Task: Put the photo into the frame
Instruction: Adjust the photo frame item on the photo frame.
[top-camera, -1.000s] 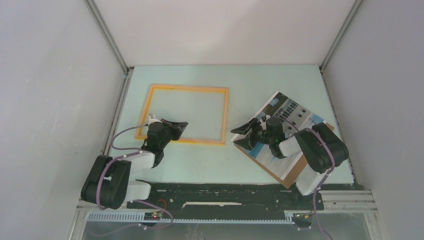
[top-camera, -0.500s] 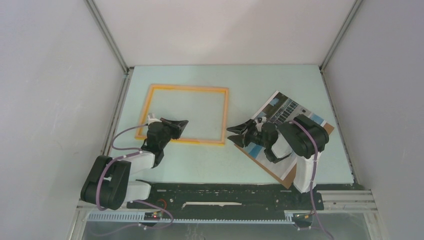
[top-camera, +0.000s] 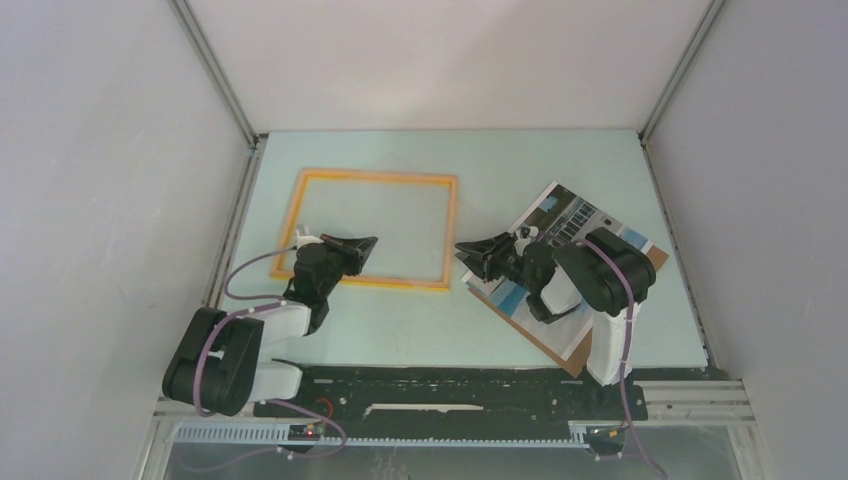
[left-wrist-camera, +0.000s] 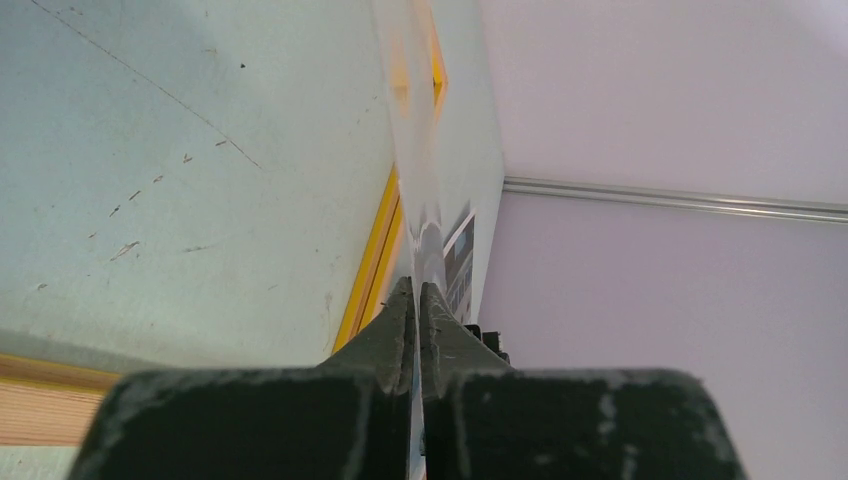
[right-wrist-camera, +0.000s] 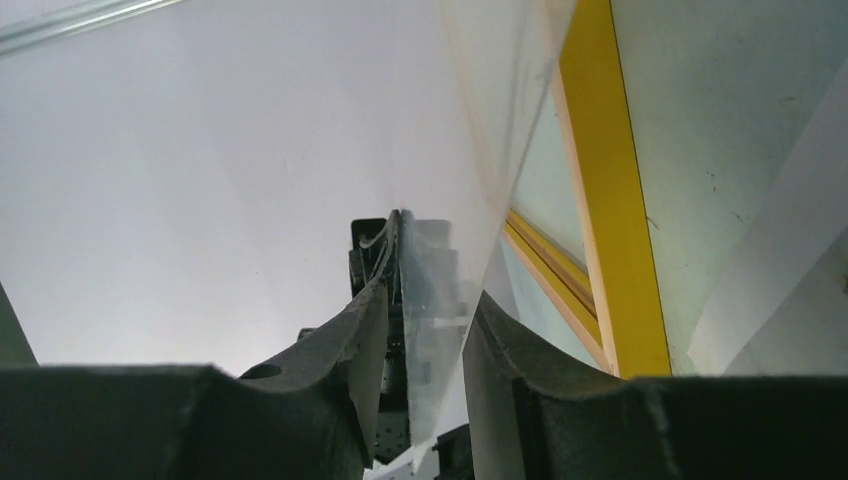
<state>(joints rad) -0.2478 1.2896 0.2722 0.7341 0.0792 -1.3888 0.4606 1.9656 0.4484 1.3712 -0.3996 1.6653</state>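
— Lying where, that thin rectangular photo (top-camera: 562, 218) of blue sky and pale buildings?
— On the flat brown backing board (top-camera: 655, 257) at the table's right side, partly under the right arm, apart from the frame.
— And the large rectangular frame (top-camera: 375, 177) with the yellow-orange wooden rim?
— Flat on the pale green table (top-camera: 520, 165), left of centre, with green showing through its opening.
— Grippers?
— The left gripper (top-camera: 365, 246) is clenched on the clear pane (left-wrist-camera: 425, 230) by the near rim. The right gripper (top-camera: 467, 256) straddles that pane, jaws apart.
— The room?
— Plain white walls (top-camera: 440, 60).
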